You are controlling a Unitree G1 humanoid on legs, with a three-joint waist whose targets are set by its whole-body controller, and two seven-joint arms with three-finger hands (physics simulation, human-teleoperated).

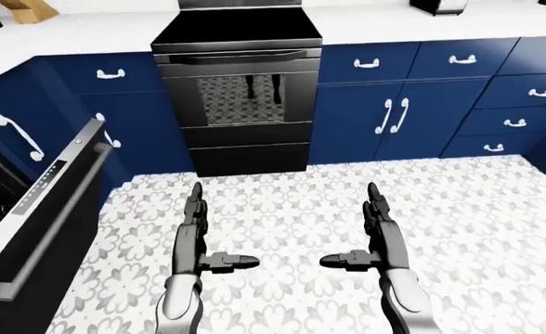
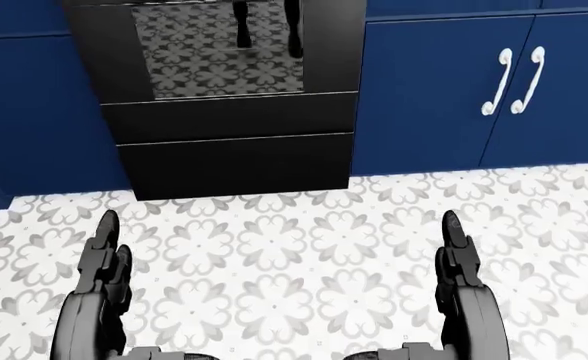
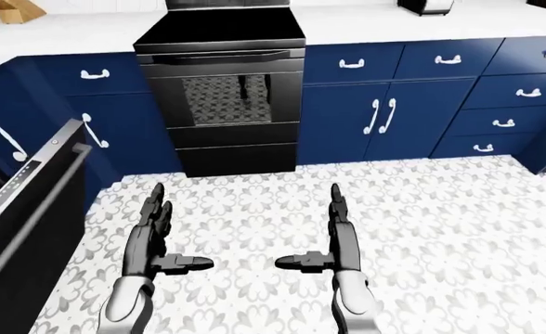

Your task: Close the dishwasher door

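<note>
Nothing is done yet, I judge: the dishwasher door (image 1: 45,216) hangs ajar at the left edge of the left-eye view, untouched, while the left hand (image 1: 195,233) and right hand (image 1: 377,233) hover open, empty, over the floor (image 1: 477,209).

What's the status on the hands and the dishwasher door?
Left hand and right hand open, empty, held out over the floor. Dishwasher door hanging open at left of the left-eye view, untouched. Nothing between left hand and door.
</note>
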